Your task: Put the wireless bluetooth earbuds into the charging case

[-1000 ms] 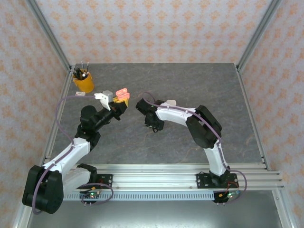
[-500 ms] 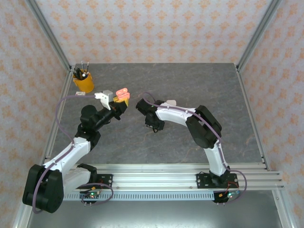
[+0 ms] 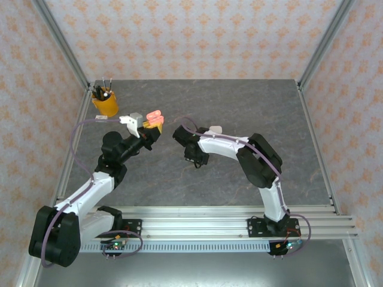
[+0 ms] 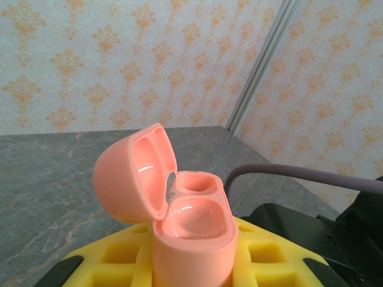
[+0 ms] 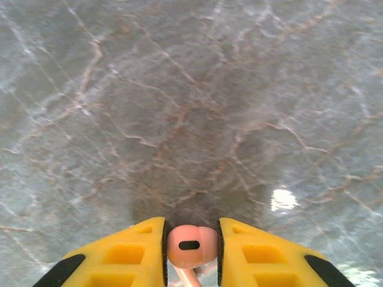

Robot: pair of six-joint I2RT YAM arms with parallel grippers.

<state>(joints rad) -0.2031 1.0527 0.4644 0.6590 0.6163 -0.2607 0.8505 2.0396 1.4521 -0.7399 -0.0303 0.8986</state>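
The grey marbled tabletop [image 3: 239, 107] carries both arms at its near edge. The left arm [image 3: 96, 185] reaches up toward the far left, and the right arm [image 3: 251, 158] bends in toward the middle. An orange cup [image 3: 105, 104] of pens stands in the far left corner, well apart from both.

The left tool [image 4: 191, 239] is pressed together on a coral-pink charging case [image 4: 191, 215], its yellow fingers [image 4: 119, 258] on either side of the body. The case is held upright above the tabletop. Its lid [image 4: 128, 176] is swung open to the left and both wells look bare.

The right tool [image 5: 191, 230] points down over the middle of the tabletop, pinching a coral-pink earbud [image 5: 191, 246] between its yellow fingertips. The bud's head touches both fingers. It seems to hang just clear of the stone, though the wrist view is too close to be sure.
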